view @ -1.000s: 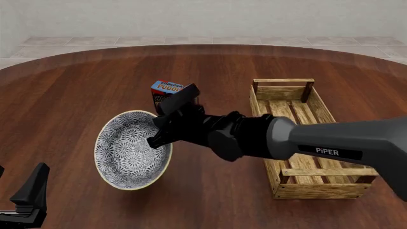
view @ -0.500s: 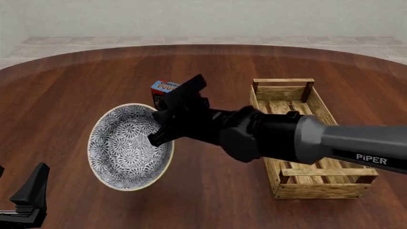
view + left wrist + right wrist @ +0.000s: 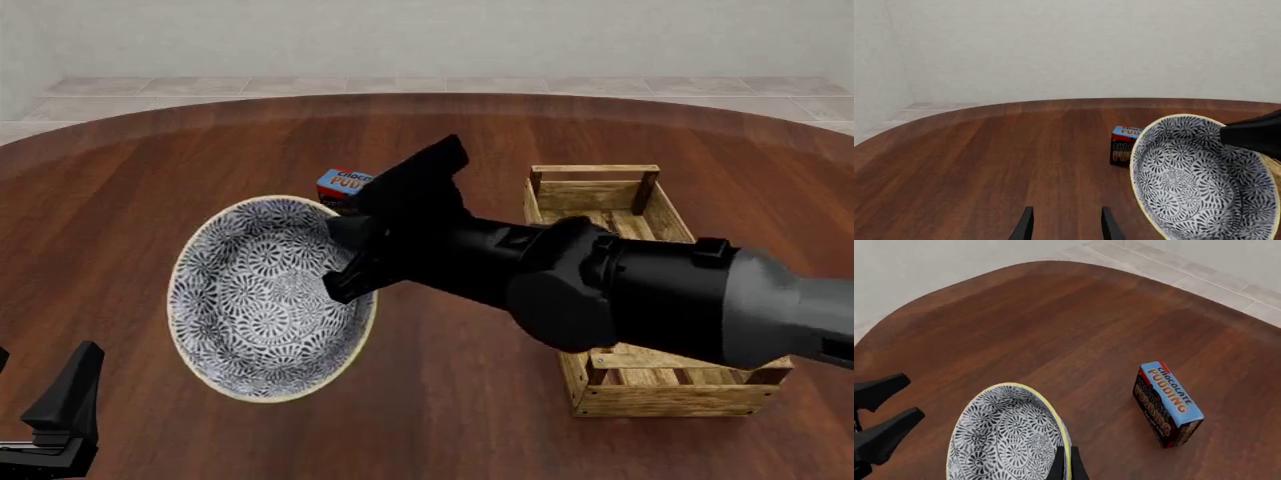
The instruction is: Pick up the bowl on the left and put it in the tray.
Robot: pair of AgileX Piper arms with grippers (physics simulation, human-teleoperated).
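Left wrist view: bowl at lower right, tipped on edge; my left jaws spread, empty.

Front view: my right jaws pinched bowl rim at centre-left; tray lay to right of bowl.

Right wrist view: jaws pressed on rim, bottom centre; pudding box on surface beyond.

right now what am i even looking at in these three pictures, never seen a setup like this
These are simulator renders of two robot arms at a round wooden table. The front view looks down from above and behind the arms. The other two come from cameras behind each arm's end effector.

The right end effector is shut on the rim of a patterned bowl, holding it tilted above the table. The left end effector is open, holds nothing and is low at the table's near left.

On the table are a wooden tray on the right and a chocolate pudding box behind the bowl.
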